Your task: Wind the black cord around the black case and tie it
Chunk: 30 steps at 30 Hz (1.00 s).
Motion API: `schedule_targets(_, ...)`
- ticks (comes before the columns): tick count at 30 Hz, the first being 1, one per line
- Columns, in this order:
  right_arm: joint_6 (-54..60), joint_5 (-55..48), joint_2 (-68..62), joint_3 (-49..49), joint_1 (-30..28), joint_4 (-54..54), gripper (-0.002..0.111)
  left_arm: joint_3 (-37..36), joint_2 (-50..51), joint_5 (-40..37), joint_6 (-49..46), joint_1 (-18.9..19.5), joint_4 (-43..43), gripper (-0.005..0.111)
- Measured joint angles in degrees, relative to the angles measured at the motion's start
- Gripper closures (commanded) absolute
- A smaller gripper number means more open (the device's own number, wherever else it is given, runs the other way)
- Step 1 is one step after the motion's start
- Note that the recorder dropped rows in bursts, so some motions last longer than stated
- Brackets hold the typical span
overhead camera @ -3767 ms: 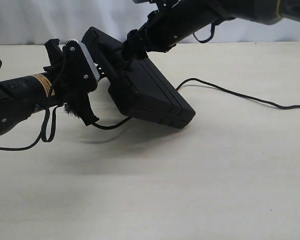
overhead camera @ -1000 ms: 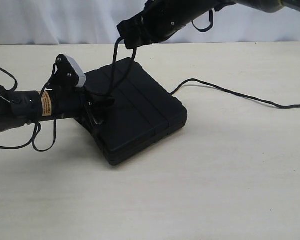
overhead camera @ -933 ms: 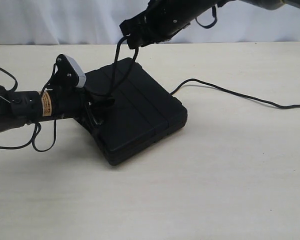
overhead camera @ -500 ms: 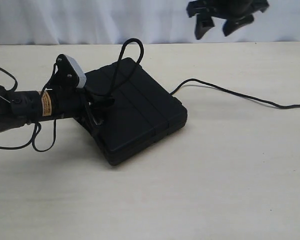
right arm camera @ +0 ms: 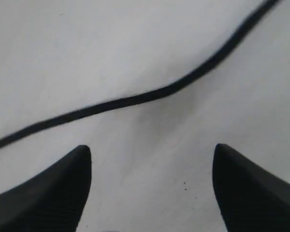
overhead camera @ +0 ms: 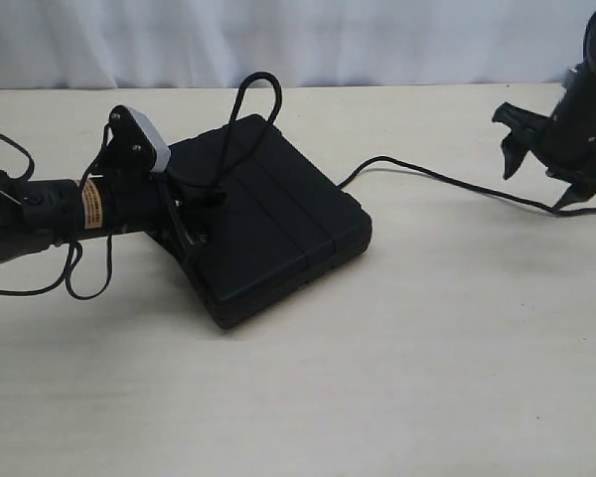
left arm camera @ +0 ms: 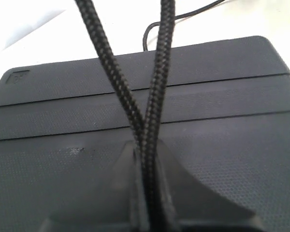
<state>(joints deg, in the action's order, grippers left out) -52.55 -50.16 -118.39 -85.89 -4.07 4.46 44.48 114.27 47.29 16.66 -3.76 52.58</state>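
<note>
Pinching cord [left arm camera: 160,72], left gripper [left arm camera: 146,162] over case [left arm camera: 222,145]

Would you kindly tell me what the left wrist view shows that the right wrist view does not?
Only the left wrist view: the flat matte black plastic case, and the left gripper shut on two strands of braided black cord. Only the right wrist view: the open right gripper over the pale table, nothing held. Both: the black cord.
</note>
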Motion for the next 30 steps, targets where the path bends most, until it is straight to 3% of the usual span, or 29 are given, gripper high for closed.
schedule_targets(4, -18.6, 4.9, 0.0, 4.2, -1.3, 0.2, 0.042, 0.0, 0.0, -0.3, 0.0, 0.0, -0.2, 0.107)
schedule_targets(12, -30.0, 14.3, -4.2, 5.3, -4.0, 0.2, 0.048, 0.0, 0.0, -0.5, 0.0, 0.0, -0.3, 0.107)
schedule_targets(17, -31.3, 18.1, -5.0, 5.3, -4.8, -3.5, 0.063, 0.0, 0.0, -0.5, 0.0, 0.0, -0.3, 0.107)
schedule_targets(22, -28.6, 19.7, -6.3, 5.1, -4.9, -10.6, 0.104, 0.0, 0.0, -0.5, 0.0, 0.0, -0.3, 0.107)
schedule_targets(30, -16.1, 20.0, -6.6, 5.1, -4.9, -12.7, 0.104, 0.0, 0.0, -0.5, -0.1, 0.0, -0.3, 0.107)
